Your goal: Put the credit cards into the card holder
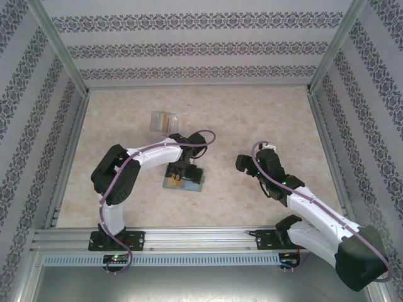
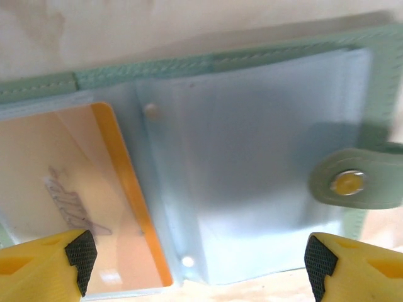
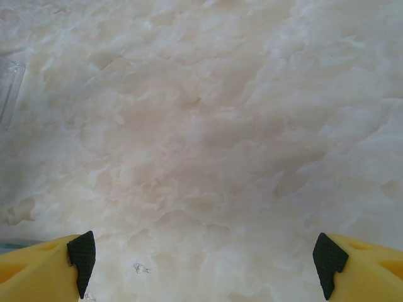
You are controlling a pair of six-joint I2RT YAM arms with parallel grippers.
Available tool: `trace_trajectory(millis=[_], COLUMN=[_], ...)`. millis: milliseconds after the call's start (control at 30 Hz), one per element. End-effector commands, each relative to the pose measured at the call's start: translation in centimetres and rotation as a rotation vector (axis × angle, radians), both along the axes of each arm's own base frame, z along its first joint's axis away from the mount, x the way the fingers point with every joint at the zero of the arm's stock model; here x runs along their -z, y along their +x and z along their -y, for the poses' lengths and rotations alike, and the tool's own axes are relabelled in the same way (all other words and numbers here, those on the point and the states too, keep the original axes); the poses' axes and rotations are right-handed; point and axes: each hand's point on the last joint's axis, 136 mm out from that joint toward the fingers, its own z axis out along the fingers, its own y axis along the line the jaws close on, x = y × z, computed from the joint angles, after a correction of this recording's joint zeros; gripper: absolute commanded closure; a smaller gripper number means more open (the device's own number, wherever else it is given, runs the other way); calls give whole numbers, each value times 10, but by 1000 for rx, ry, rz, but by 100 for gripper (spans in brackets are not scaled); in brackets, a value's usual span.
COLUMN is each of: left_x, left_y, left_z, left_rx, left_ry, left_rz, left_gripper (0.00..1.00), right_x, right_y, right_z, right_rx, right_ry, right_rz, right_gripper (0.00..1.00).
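Gaping over a stitched green card holder [image 2: 189, 66], left end effector [image 2: 195, 258].
Orange-edged card [image 2: 129, 189] in glossy sleeve [image 2: 264, 157]; right end effector [image 3: 204, 258] equally wide.

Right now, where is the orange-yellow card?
In the left wrist view, the orange-yellow card lies in the left half of the open card holder, at table centre below the left tool, nearer the arms than the clear stand.
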Motion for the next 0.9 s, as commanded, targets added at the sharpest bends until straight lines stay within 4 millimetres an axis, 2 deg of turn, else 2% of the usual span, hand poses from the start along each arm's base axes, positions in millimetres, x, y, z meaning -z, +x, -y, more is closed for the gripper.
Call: trace_trajectory(millis=[0,200,433,700,867], left_x=[-5,-11,12,19,15], left_y=[5,6,-7,-8,-7], left_z=[8,13,2,-8,-13], left_rx=[23,17,-14,-25,-25], left_ry=[-58,-89,-28,37,67], left_rz=[20,36,1,11,21], left_gripper=[12,11,11,10,11], right_x=[4,8,8,8,9], right_y=[1,3,3,4,4], right_z=[1,-1,2,1,1], right_rx=[14,11,29,28,28], right_ry=[13,20,13,15,16], right_rz=[-8,-22,-25,-25,-28], right_gripper=[8,7,4,4,3])
